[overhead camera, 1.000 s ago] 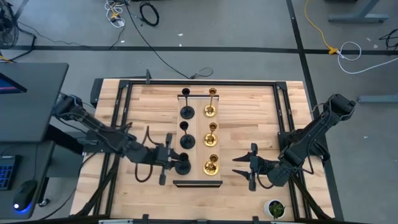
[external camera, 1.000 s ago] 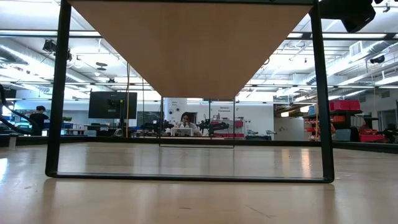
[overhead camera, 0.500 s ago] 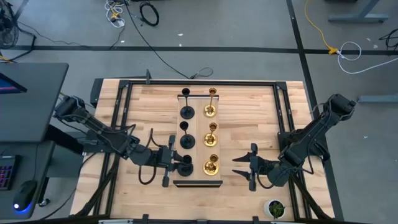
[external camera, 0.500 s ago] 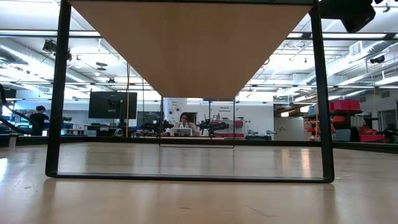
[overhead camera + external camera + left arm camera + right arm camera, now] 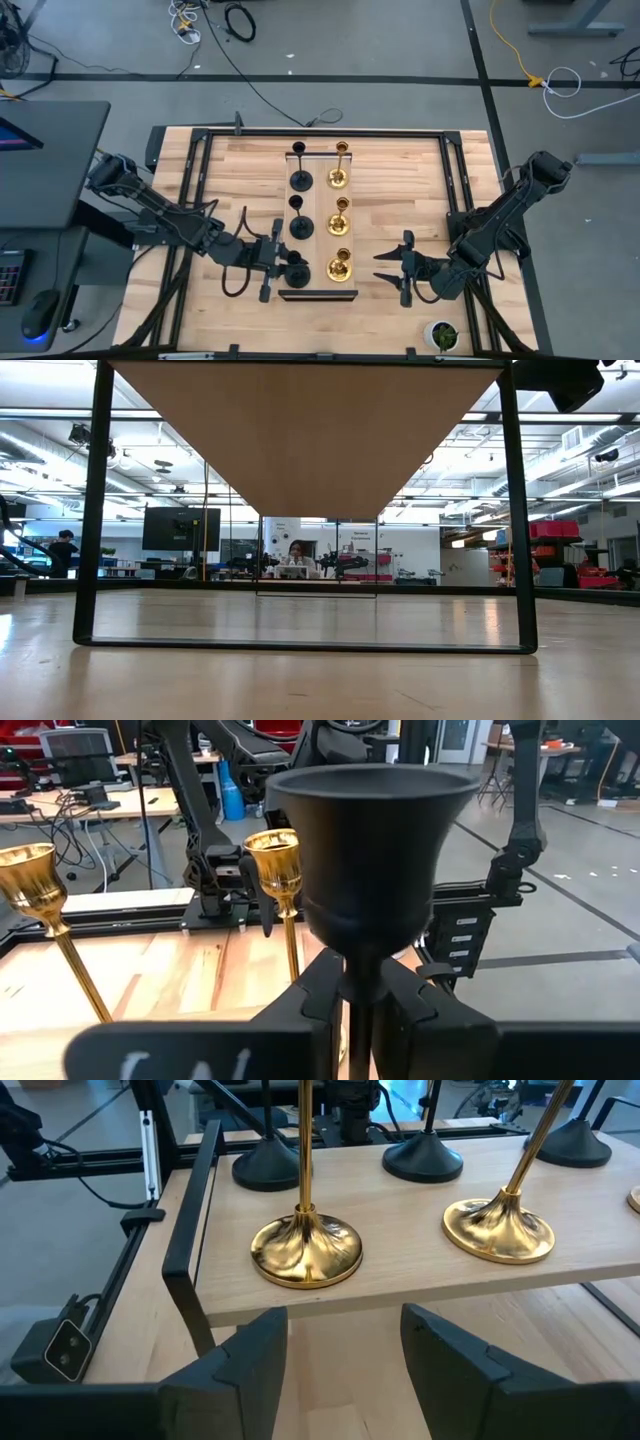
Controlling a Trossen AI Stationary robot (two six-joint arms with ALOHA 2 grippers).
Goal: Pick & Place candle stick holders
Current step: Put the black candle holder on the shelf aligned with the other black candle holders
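Three black candle stick holders [image 5: 299,228] and three gold ones [image 5: 340,225] stand in two rows on a raised light wooden board [image 5: 318,205]. My left gripper [image 5: 286,262] reaches level from the table's left and is shut on the nearest black holder [image 5: 370,850]. My right gripper [image 5: 398,268] stands open off the board's right edge. It faces the nearest gold holder [image 5: 305,1252] and its fingers are short of the board. The low view shows the board's underside and the room beyond. My left gripper pinches the nearest black holder's thin stem [image 5: 358,1020], just under its cup, between its two fingers. The fingers come in level from the table's left, across the stem. The holder stays upright, and its round base [image 5: 297,269] rests on the board's near left corner.
A black metal frame [image 5: 200,150] runs round the table top, and the board sits on a black frame of its own [image 5: 300,645]. A small green plant in a white pot [image 5: 441,335] stands at the near right corner. Bare wood lies on both sides of the board.
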